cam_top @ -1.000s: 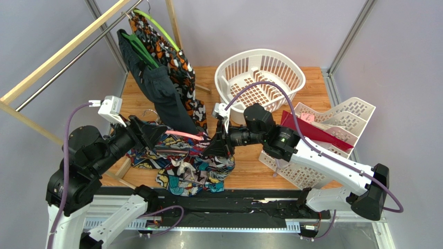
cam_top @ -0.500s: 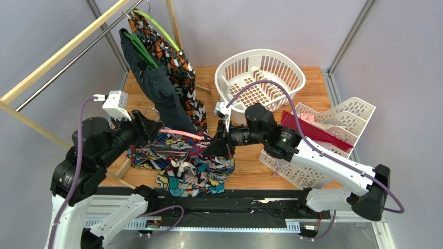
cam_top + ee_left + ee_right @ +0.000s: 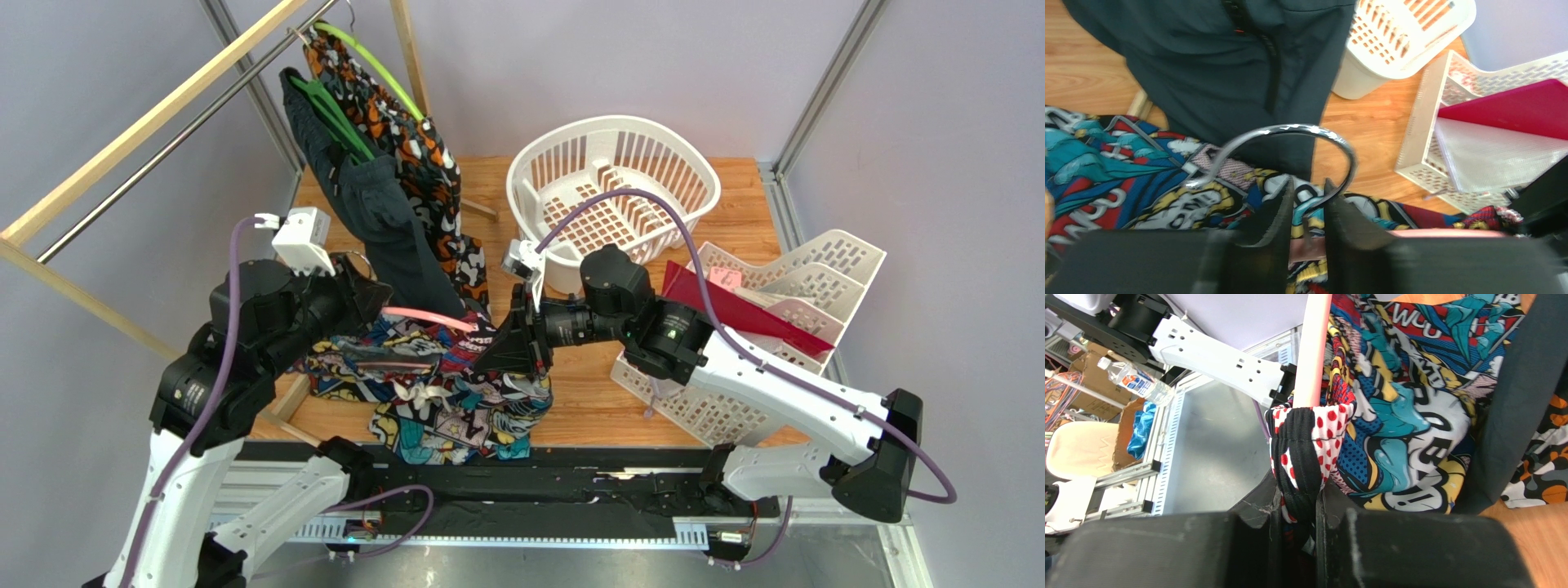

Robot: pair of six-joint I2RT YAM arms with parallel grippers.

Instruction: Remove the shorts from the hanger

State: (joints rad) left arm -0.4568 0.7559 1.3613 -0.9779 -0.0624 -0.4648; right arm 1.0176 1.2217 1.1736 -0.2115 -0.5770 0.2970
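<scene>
The left arm has lowered its gripper and turned it a little since a second ago. The left gripper [image 3: 1308, 208] now straddles the stem of the metal hook [image 3: 1290, 130], its jaws narrowed. Whether they clamp it cannot be told. The right gripper [image 3: 1300, 499] stays pinched on the shorts' [image 3: 454, 398] dotted waistband at the pink hanger's [image 3: 429, 317] end. The shorts drape from the hanger onto the table's near edge.

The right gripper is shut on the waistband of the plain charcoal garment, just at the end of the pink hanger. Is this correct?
No. The right gripper is shut on the waistband of the printed shorts, not of the charcoal garment, just at the end of the pink hanger. The right wrist view shows it.
</scene>
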